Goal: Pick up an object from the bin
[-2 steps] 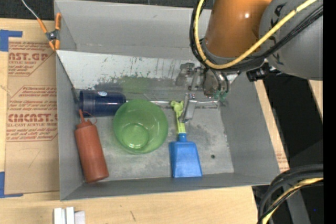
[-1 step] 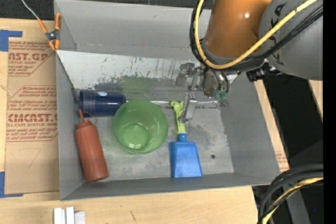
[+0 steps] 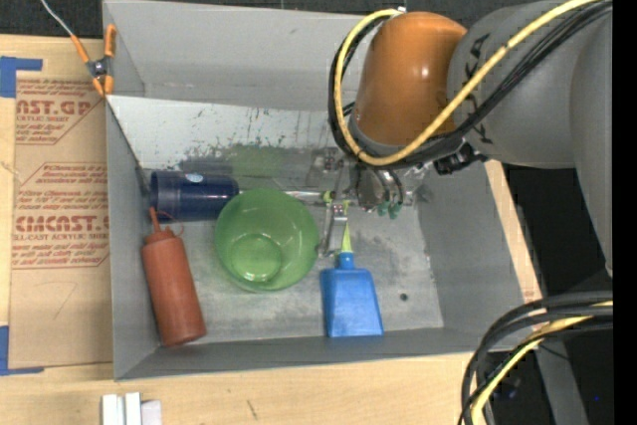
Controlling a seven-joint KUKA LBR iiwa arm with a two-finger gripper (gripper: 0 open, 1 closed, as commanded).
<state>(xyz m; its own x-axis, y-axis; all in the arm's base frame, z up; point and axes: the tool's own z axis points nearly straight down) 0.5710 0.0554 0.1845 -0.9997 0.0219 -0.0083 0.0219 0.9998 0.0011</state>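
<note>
Grey metal forms the bin (image 3: pixel 229 75), whose scuffed floor holds four loose things. Reaching in from the right, the arm (image 3: pixel 557 85) carries an orange cover (image 3: pixel 408 80) at its wrist, with yellow cables (image 3: pixel 336 90) looped around it. Below that cover the gripper (image 3: pixel 338 212) hangs low near the middle of the floor. It is just beside the right rim of a green bowl (image 3: pixel 261 244) and directly above the top end of a blue bottle (image 3: pixel 350 306). Whether the gripper is apart or together cannot be told, since its end is a thin tangle of metal against the scuffed floor.

The blue bottle lies flat in the lower middle of the bin. Its square body is toward the lower wall and its yellow-green tip (image 3: pixel 345 240) points up at the gripper. The tip and the gripper are touching or very nearly so; which it is cannot be made out.

The green bowl sits upright, mouth up, left of the gripper at the centre of the floor. Above its left side a dark blue can (image 3: pixel 194 195) lies on its side by the left wall, close against the bowl's rim. A red-brown squeeze bottle (image 3: pixel 171 289) lies along the left wall below the can, with its nozzle pointing up toward it, a little apart from the bowl.
</note>
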